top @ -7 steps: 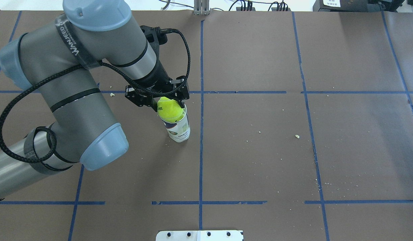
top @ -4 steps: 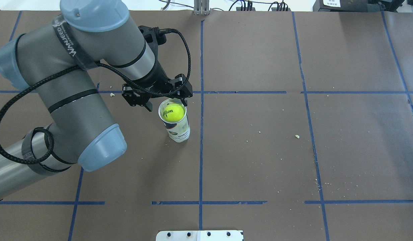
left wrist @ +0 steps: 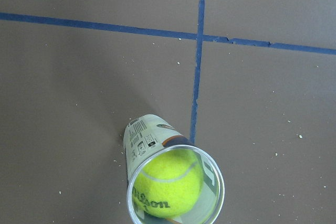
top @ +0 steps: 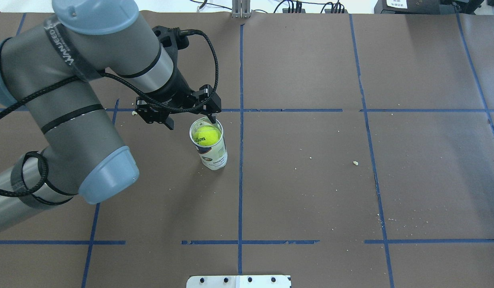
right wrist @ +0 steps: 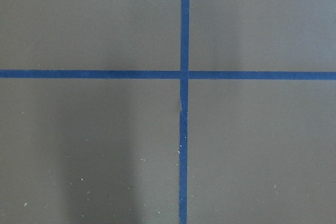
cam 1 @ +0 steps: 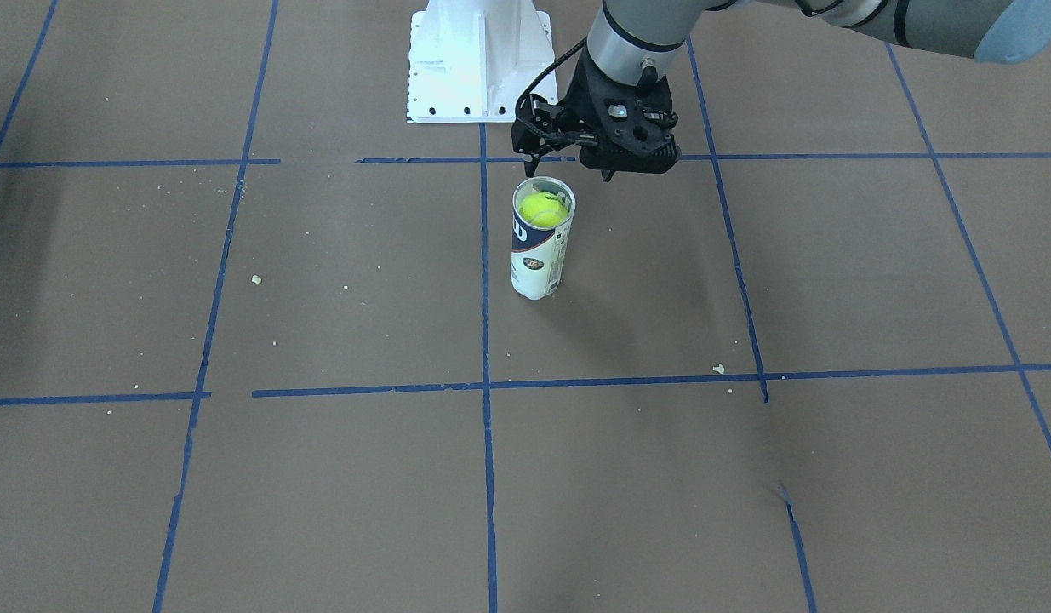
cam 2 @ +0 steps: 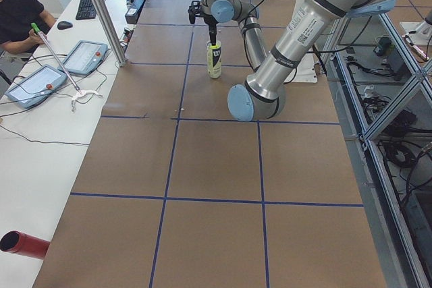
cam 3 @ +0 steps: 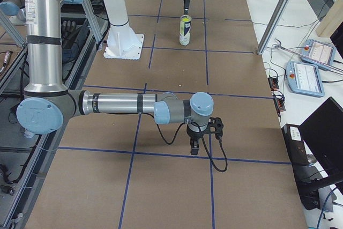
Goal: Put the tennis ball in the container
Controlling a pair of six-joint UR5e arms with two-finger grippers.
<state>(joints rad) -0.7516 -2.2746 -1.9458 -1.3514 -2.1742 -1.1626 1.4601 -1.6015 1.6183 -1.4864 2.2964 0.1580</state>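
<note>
The yellow-green tennis ball [top: 207, 135] sits inside the clear container [top: 215, 158], just below its open rim. The container stands upright near the table's middle line. The ball [cam 1: 544, 209] also shows through the mouth of the container [cam 1: 538, 260] in the front view, and the left wrist view looks down on the ball [left wrist: 168, 184] inside the container [left wrist: 144, 137]. My left gripper [top: 191, 122] hangs open and empty above the rim, shifted to the left of the tube [cam 1: 571, 173]. My right gripper [cam 3: 202, 138] hovers low over bare table far from the tube; I cannot tell whether it is open or shut.
The white pedestal base [cam 1: 478, 60] stands behind the tube on the robot's side. Small crumbs [top: 355, 163] dot the brown paper with its blue tape grid. A side bench with tablets [cam 2: 34, 84] runs along the far edge.
The ball dropped from between my left gripper's fingers at the tube's mouth down into the tube. The gripper, open, has since drawn back and leftward away from the rim.
</note>
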